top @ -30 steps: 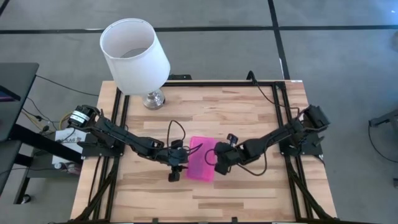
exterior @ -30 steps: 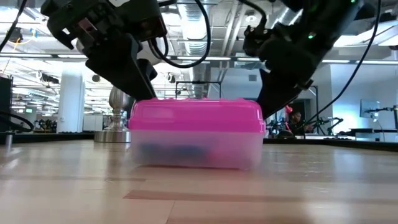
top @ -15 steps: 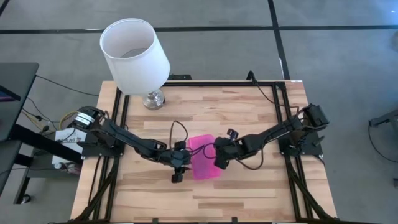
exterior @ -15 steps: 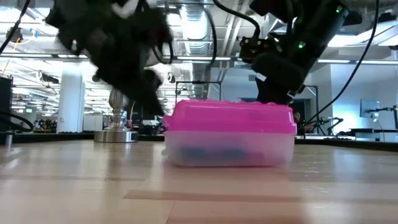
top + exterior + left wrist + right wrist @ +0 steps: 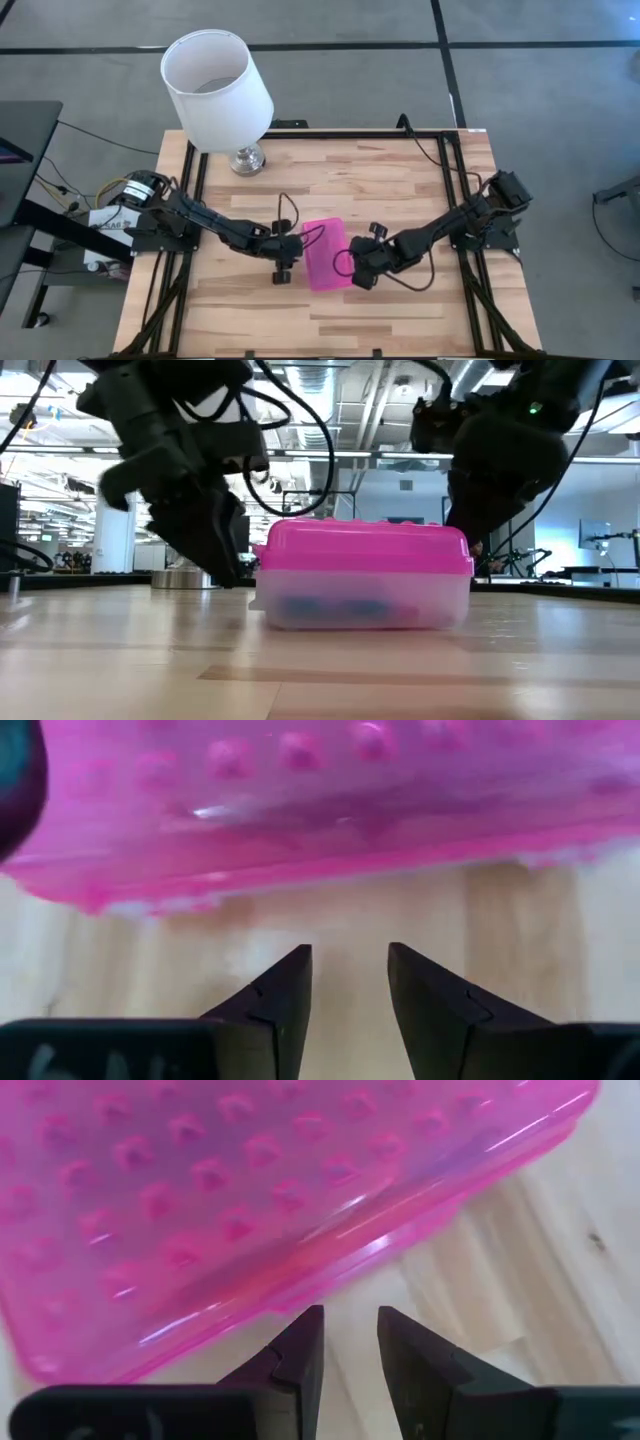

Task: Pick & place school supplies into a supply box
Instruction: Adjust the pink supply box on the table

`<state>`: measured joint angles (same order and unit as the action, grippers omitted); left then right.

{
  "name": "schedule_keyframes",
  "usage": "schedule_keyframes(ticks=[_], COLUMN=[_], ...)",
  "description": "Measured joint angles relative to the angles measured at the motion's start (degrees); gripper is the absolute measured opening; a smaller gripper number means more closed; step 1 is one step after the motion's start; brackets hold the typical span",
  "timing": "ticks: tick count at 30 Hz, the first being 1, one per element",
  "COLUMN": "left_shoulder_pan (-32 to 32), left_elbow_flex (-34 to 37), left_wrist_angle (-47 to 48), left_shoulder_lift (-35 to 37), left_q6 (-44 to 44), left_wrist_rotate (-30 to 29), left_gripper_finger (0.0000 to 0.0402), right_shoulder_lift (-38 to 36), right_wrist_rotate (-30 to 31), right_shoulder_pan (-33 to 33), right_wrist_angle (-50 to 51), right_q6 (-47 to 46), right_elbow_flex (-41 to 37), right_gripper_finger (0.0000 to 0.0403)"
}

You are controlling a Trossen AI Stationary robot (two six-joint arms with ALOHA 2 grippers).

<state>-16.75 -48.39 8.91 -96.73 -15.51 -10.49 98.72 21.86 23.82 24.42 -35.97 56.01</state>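
Wooden tabletop had a white lamp at its far left corner and not much else. Left tool sat just beside the supply box, fingers slightly apart, holding nothing. The box stood mid-tabletop with its pink lid on and something blue showing through the clear base. Right tool flanked the other side, also a bit open and empty. My worry was that either tool could nudge the light box and send it skidding, or pop the lid and spill the supplies.
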Motion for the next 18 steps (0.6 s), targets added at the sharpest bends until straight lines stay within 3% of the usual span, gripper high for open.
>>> schedule_keyframes(ticks=[8,18], left_shoulder_pan=[4.09,6.58], left_elbow_flex=[-0.03,-0.03], left_wrist_angle=[-4.04,-5.18], left_shoulder_lift=[0.0,0.0], left_q6=[1.63,3.05], left_wrist_rotate=[-0.2,1.21], left_gripper_finger=[0.0128,0.0128], right_shoulder_lift=[0.0,-0.02], right_wrist_rotate=[-0.4,0.42], right_shoulder_pan=[2.44,1.05], right_wrist_angle=[-2.2,-0.83], right_q6=[-1.34,-1.27], right_elbow_flex=[-0.02,-0.02], right_gripper_finger=[0.0093,0.0093])
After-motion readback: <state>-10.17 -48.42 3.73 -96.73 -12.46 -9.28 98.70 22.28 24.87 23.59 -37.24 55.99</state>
